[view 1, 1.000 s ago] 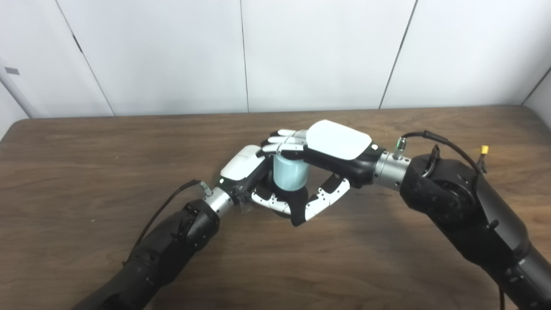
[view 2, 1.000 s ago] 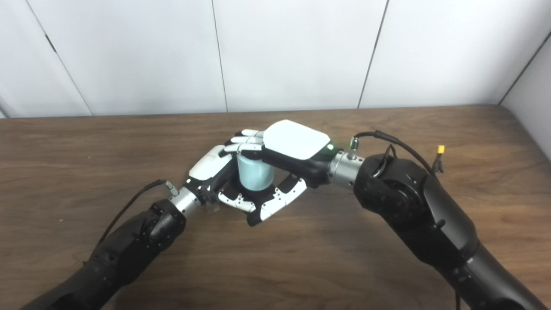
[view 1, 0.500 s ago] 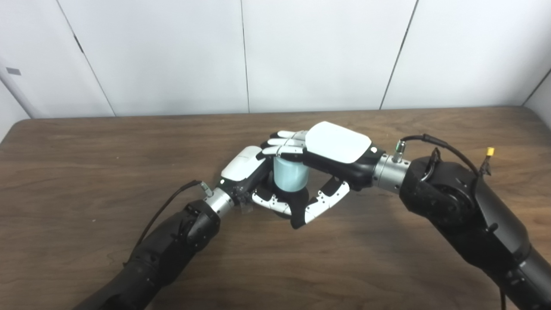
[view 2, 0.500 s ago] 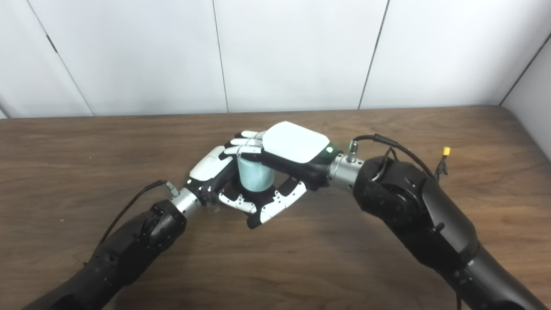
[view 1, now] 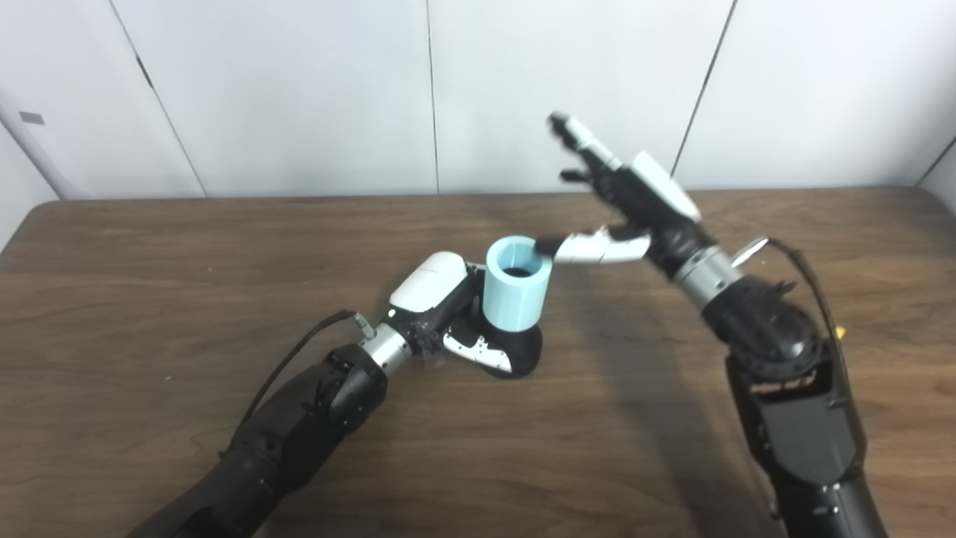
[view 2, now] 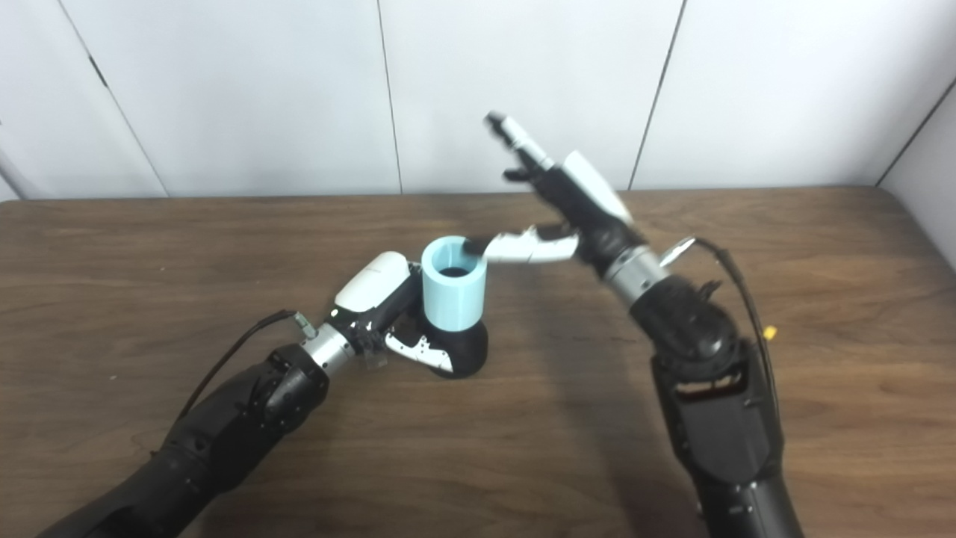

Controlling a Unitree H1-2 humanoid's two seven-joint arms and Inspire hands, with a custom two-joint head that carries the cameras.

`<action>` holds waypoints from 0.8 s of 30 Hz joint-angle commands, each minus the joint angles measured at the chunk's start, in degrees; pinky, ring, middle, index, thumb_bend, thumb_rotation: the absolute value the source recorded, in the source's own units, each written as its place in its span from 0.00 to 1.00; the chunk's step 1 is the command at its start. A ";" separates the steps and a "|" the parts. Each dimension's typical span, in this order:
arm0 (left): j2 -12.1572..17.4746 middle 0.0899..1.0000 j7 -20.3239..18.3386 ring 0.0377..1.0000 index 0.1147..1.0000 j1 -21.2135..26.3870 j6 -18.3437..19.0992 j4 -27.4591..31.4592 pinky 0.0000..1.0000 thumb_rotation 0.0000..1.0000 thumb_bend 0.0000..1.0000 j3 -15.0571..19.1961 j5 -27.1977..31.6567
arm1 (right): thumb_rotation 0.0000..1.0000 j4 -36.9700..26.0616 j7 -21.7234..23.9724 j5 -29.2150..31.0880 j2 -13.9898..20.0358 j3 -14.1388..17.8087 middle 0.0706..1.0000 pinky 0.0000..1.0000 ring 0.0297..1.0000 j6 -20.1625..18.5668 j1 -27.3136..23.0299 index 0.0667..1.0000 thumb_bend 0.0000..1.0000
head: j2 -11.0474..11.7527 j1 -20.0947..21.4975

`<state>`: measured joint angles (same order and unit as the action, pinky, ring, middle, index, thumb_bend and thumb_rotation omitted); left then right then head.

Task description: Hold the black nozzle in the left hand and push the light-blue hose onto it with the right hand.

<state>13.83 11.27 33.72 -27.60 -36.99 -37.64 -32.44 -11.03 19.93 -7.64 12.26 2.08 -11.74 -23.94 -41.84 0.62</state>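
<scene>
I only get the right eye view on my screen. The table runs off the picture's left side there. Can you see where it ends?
Observer: Yes. In the left eye view the table ends in a rounded far-left corner, just inside the frame.
Visitor: Is there anything on the wall above that corner?
Observer: A small grey tag is stuck on the wall there, well above the tabletop. I cannot tell what it is.
</scene>
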 commanded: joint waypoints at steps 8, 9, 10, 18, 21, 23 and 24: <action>0.26 0.38 -4.33 0.34 0.47 -8.47 0.85 -5.37 0.27 0.00 0.50 -3.06 -3.12 | 0.43 4.01 -3.21 13.72 -2.43 5.99 1.00 0.74 0.86 -0.92 1.55 1.00 0.82 | -0.09 -0.26; 0.30 0.38 -4.58 0.34 0.47 -8.50 0.90 -5.28 0.27 0.00 0.50 -2.93 -3.06 | 0.39 3.72 -4.11 13.87 -2.94 5.99 0.96 0.70 0.82 -2.07 2.05 0.99 0.82 | -0.05 -0.14; 0.33 0.38 -4.74 0.34 0.47 -8.52 0.92 -5.22 0.27 0.00 0.50 -2.84 -3.01 | 0.34 3.47 -4.81 13.91 -3.25 5.92 0.91 0.65 0.78 -2.85 2.37 0.95 0.79 | -0.05 -0.14; 0.41 0.40 -5.58 0.35 0.44 -8.48 1.33 -4.62 0.32 0.00 0.50 -2.40 -3.12 | 0.08 -5.55 -10.27 7.03 -5.29 0.18 0.69 0.44 0.58 -12.70 7.58 0.71 0.58 | 0.00 -0.08; 0.39 0.40 -5.86 0.35 0.44 -8.35 1.51 -4.57 0.33 0.00 0.50 -2.29 -3.20 | 0.09 -4.84 -11.04 7.26 -6.11 -0.32 0.68 0.43 0.57 -12.31 8.78 0.69 0.59 | 0.14 -0.41; 0.43 0.41 -6.08 0.36 0.44 -8.33 1.44 -4.49 0.33 0.00 0.50 -2.21 -3.07 | 0.08 -4.74 -11.70 8.19 -7.38 0.02 0.68 0.43 0.57 -13.17 9.54 0.67 0.60 | 0.15 -0.41; 0.44 0.42 -5.94 0.36 0.44 -8.32 1.29 -4.53 0.34 0.00 0.50 -2.18 -3.06 | 0.07 -4.61 -11.88 8.37 -7.73 -0.02 0.68 0.43 0.58 -13.19 9.93 0.66 0.60 | 0.15 -0.41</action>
<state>13.79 10.54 33.54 -27.58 -36.92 -36.88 -32.41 -14.08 8.90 -0.36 4.94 1.73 -25.29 -12.87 -41.66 0.18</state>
